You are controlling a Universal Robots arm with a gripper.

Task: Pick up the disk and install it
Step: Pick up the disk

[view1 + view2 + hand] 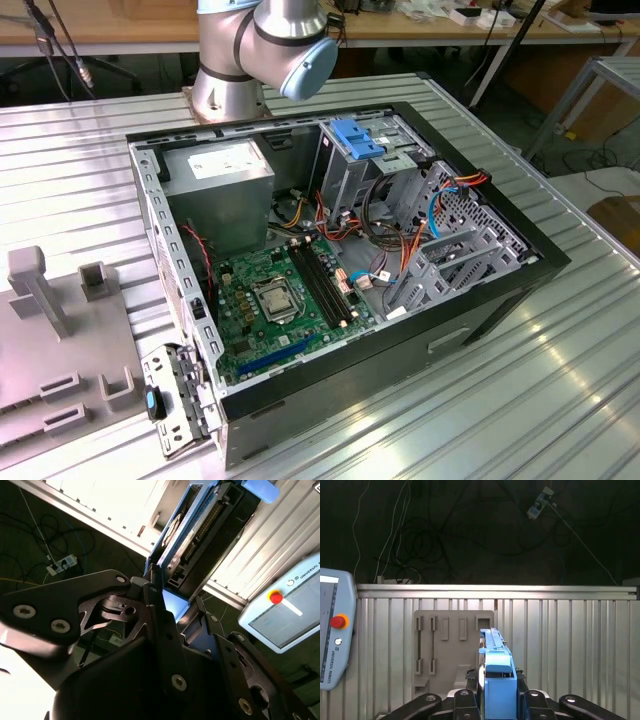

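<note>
The disk (492, 639) is held edge-on between the closed jaws of the gripper (499, 682), clear of the ribbed surface (570, 645) and the grey fixture (445, 645), so it could be twisted askew or dropped were that narrow hold on its blue frame to slip.

Ribbed aluminium tabletop (560, 400); wooden bench (140, 30) behind; dark floor (480, 565) (tangled cables (415, 535), power strip (538, 507)).
</note>
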